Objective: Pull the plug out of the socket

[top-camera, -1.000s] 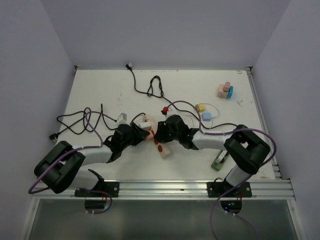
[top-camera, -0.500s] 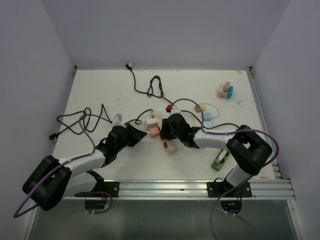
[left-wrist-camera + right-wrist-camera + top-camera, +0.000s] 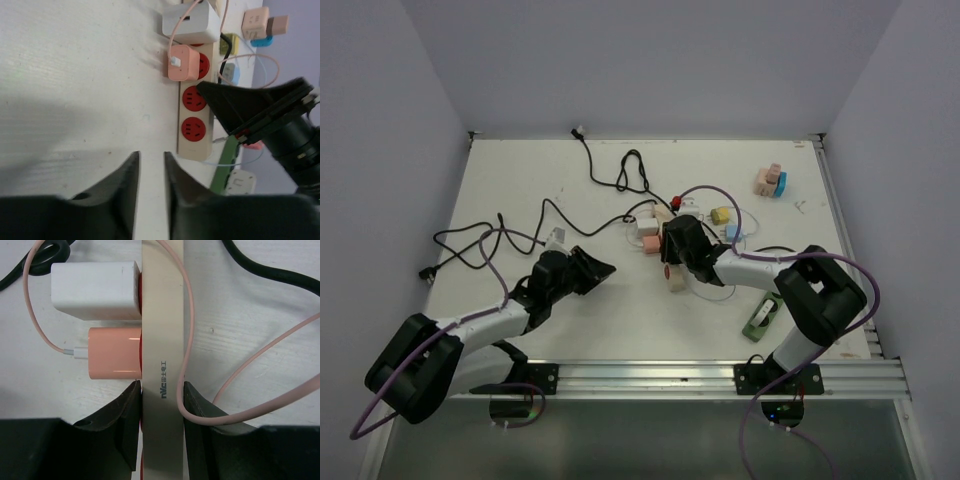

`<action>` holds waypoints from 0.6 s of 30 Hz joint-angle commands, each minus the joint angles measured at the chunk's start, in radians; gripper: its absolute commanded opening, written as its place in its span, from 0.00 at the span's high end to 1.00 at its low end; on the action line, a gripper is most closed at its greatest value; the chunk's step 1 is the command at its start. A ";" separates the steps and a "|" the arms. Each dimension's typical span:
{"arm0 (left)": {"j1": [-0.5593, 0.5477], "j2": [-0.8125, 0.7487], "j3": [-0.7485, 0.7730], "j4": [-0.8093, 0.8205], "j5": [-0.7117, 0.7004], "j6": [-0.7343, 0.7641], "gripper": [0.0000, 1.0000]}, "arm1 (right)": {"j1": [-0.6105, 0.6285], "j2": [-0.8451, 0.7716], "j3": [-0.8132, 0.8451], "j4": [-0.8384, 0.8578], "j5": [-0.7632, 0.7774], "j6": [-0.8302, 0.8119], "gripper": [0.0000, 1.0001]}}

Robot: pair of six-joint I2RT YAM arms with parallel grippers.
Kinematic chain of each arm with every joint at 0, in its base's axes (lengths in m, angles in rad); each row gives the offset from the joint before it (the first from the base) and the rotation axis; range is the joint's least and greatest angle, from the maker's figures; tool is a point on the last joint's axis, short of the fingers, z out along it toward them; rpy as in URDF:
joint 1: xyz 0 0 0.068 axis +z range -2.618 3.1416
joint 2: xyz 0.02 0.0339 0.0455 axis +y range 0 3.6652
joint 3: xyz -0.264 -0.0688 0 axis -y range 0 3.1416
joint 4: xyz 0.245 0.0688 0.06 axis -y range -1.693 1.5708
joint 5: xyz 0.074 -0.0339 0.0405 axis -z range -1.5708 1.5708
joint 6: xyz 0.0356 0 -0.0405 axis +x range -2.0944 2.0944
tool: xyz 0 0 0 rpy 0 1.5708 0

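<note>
A beige power strip (image 3: 672, 272) with red sockets lies at mid-table. A pink plug (image 3: 649, 243) and a white plug (image 3: 645, 226) sit in it side by side. My right gripper (image 3: 670, 252) is shut on the strip's sides just below the pink plug; the right wrist view shows the strip (image 3: 162, 315) between the jaws (image 3: 162, 400), with the pink plug (image 3: 115, 354) and the white plug (image 3: 95, 290) beyond. My left gripper (image 3: 605, 268) is left of the strip, apart from it, jaws slightly apart and empty (image 3: 151, 155). The left wrist view shows the strip (image 3: 192, 142) and the pink plug (image 3: 182, 62) ahead.
Black cables loop at the left (image 3: 480, 245) and the back (image 3: 620, 175). A thin pink cable (image 3: 240, 375) lies over the strip. Yellow (image 3: 722, 215) and blue (image 3: 734, 233) adapters lie right of the strip, a green object (image 3: 760, 320) near the right arm, and pink-and-blue blocks (image 3: 770, 181) at the back right.
My right gripper has carried the strip, with both plugs in it, away and to the right. My left gripper has come off the plugs and stayed back on the left, now empty.
</note>
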 commanded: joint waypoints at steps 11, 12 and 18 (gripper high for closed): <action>-0.036 0.304 0.104 0.323 0.108 -0.016 0.05 | 0.008 -0.036 -0.042 0.138 -0.310 0.071 1.00; -0.038 0.318 0.116 0.320 0.100 -0.018 0.07 | 0.008 -0.033 -0.044 0.143 -0.310 0.074 1.00; -0.042 0.412 0.207 0.284 0.028 -0.022 0.17 | 0.010 -0.024 -0.050 0.166 -0.350 0.082 1.00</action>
